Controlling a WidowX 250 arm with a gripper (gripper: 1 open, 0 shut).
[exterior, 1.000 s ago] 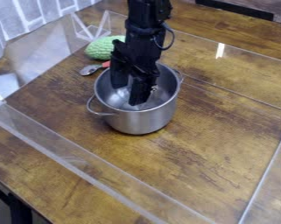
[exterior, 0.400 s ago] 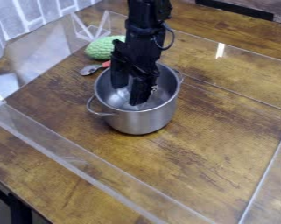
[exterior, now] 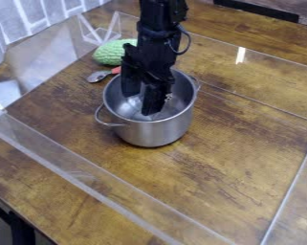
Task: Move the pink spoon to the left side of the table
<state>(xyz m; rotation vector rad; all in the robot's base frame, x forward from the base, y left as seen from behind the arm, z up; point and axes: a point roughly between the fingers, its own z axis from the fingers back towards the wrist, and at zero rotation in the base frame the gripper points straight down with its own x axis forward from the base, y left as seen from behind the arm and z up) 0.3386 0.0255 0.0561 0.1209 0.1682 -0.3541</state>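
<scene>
My gripper (exterior: 150,100) reaches straight down into a silver pot (exterior: 149,127) that stands on the dark wooden table (exterior: 232,163) near its middle. The black fingers are below the pot's rim, and the view does not show whether they are open or shut, or whether they hold anything. Just left of the pot, a small pink and silver piece (exterior: 103,75) lies on the wood. It looks like part of the pink spoon, but it is too small to be sure. The rest of it is hidden by the pot and the arm.
A green knobbly object (exterior: 112,50) lies behind the pink piece at the back left. Clear acrylic strips (exterior: 79,177) edge the table at the front left and right. The pot has a small handle (exterior: 104,118) on its left side.
</scene>
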